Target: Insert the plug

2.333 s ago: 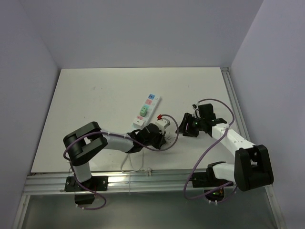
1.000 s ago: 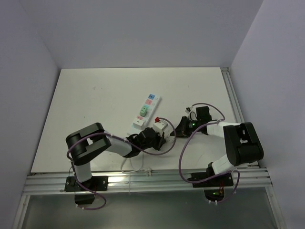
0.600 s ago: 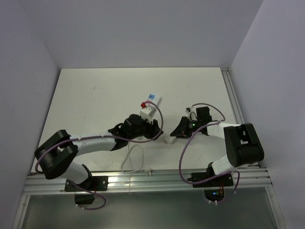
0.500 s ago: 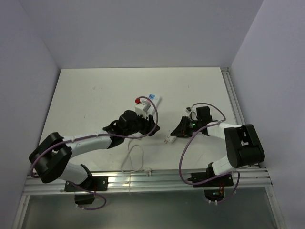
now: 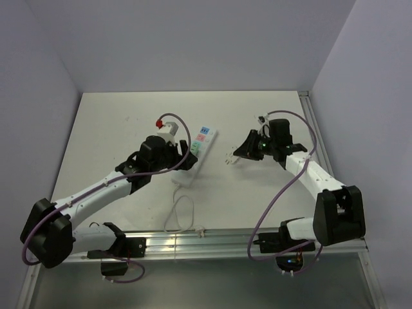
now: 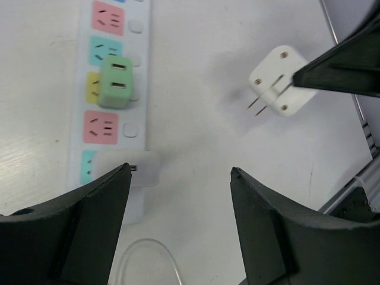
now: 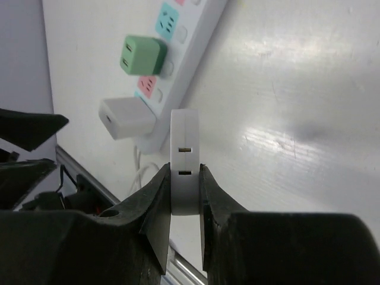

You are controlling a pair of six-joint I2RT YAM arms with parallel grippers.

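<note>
A white square plug (image 5: 230,158) with two prongs hangs above the table to the right of the power strip (image 5: 201,143), and my right gripper (image 5: 239,153) is shut on it. In the right wrist view the plug (image 7: 185,136) sits edge-on between the jaws of the right gripper (image 7: 184,168). The left wrist view shows the plug (image 6: 278,89) with its prongs pointing toward the strip (image 6: 138,77). My left gripper (image 6: 181,169) is open and empty above the strip's near end, and it shows in the top view as well (image 5: 183,161).
A green adapter (image 6: 116,82) sits in one of the strip's middle sockets. A white charger (image 6: 127,169) occupies the near end of the strip. The strip's thin white cable (image 5: 180,215) loops toward the metal rail (image 5: 206,241) at the near edge.
My left gripper opened and swung up and left over the strip. The right gripper carried the plug up off the table, farther from the near edge.
</note>
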